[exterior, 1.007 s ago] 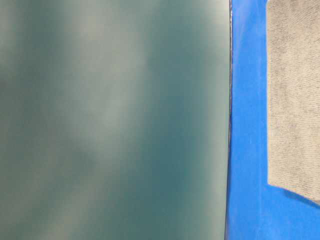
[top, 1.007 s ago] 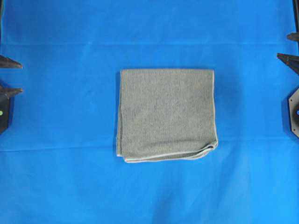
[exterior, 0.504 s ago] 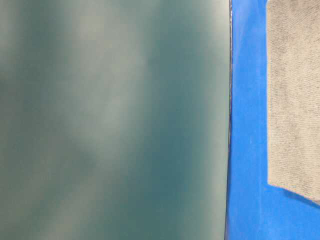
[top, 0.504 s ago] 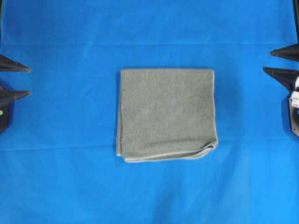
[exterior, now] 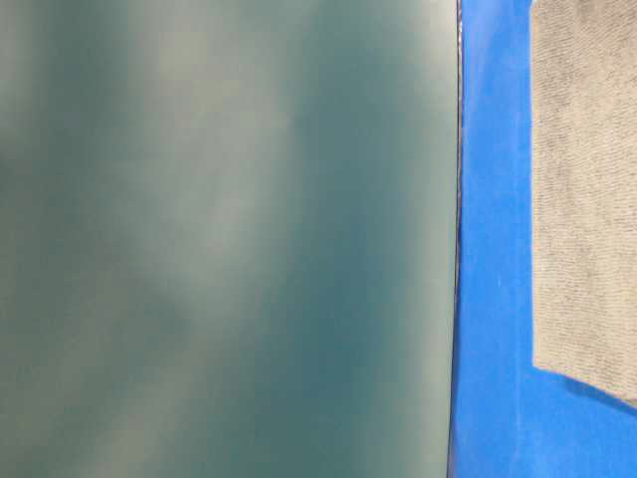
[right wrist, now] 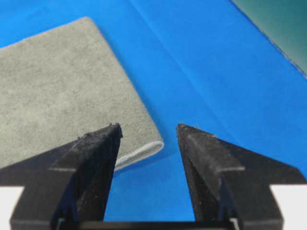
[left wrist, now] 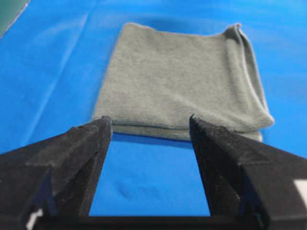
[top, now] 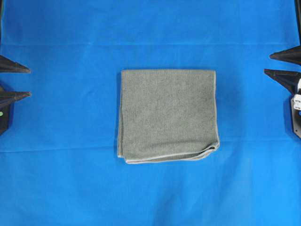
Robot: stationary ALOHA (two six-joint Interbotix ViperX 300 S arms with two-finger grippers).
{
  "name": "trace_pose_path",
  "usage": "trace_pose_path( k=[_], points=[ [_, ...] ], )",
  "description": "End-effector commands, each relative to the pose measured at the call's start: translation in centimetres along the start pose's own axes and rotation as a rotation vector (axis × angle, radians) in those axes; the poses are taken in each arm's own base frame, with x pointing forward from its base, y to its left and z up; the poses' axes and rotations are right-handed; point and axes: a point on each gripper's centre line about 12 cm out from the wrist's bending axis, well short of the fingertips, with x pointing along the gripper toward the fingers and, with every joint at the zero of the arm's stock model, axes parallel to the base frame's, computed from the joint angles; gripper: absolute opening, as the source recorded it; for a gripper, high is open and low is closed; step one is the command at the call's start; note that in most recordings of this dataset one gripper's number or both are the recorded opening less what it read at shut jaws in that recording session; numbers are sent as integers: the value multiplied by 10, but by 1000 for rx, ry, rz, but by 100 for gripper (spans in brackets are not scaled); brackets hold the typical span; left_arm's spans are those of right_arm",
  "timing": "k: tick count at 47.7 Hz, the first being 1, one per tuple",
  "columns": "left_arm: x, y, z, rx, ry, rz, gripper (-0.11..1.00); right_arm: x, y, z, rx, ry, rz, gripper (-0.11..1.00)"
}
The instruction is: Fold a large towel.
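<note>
The large towel (top: 167,115) lies folded into a grey-green near-square in the middle of the blue covering, with its pale hem along the near edge and a slightly bunched near-right corner. My left gripper (top: 29,82) stands open at the left edge, well apart from the towel. In the left wrist view, the left gripper (left wrist: 149,120) has only blue covering between its fingers and the towel (left wrist: 182,81) lies beyond them. My right gripper (top: 267,64) is open at the right edge. In its own view, the right gripper (right wrist: 147,126) frames a hemmed towel (right wrist: 62,91) corner farther off and holds nothing.
The blue table covering (top: 70,183) spreads on every side of the towel, with faint crease lines across it. In the table-level view a blurred dark green surface (exterior: 229,239) fills the left two thirds, beside a strip of blue covering (exterior: 493,249) and part of the towel (exterior: 582,189).
Both grippers have come a little inward from the table's side edges, the right one farther. The right jaws have narrowed slightly. The towel has not moved.
</note>
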Motion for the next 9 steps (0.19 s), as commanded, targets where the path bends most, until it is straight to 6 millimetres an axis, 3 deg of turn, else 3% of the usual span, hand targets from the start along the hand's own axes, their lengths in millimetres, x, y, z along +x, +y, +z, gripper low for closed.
trace_pose_path(
  k=[1, 9],
  points=[
    [1, 0, 4, -3, -5, 1, 64, 1, 2, 4, -7, -5, 4, 56],
    [1, 0, 5, -3, -8, 1, 64, 0, 2, 5, -8, -7, 5, 56]
  ],
)
